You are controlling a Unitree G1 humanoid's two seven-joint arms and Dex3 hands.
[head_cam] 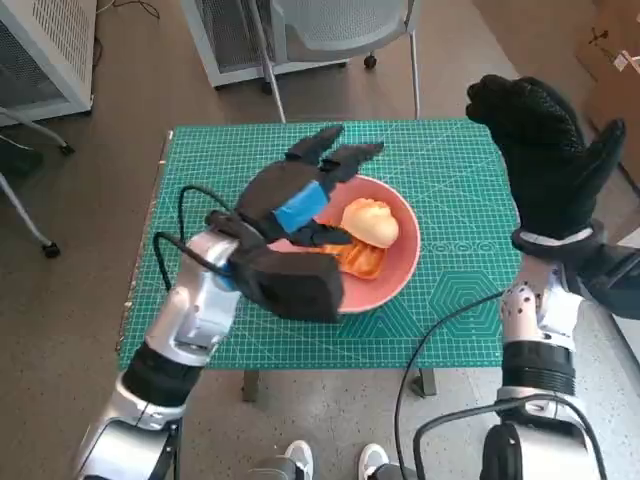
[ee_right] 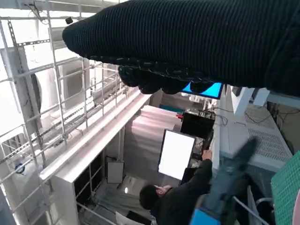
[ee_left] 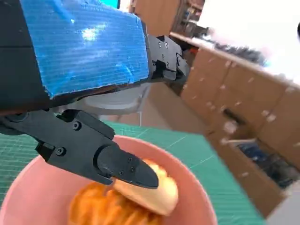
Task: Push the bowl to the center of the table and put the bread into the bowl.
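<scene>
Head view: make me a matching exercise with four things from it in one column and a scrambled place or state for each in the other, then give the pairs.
Things:
1. bread
2. bowl
3. left hand
4. right hand

Places or states:
A. raised over the table's right edge, holding nothing
B. lying inside the pink dish
C. above the dish's left side, fingers apart
D. resting on the green mat, near its middle

Pairs: 1-B, 2-D, 3-C, 4-A
</scene>
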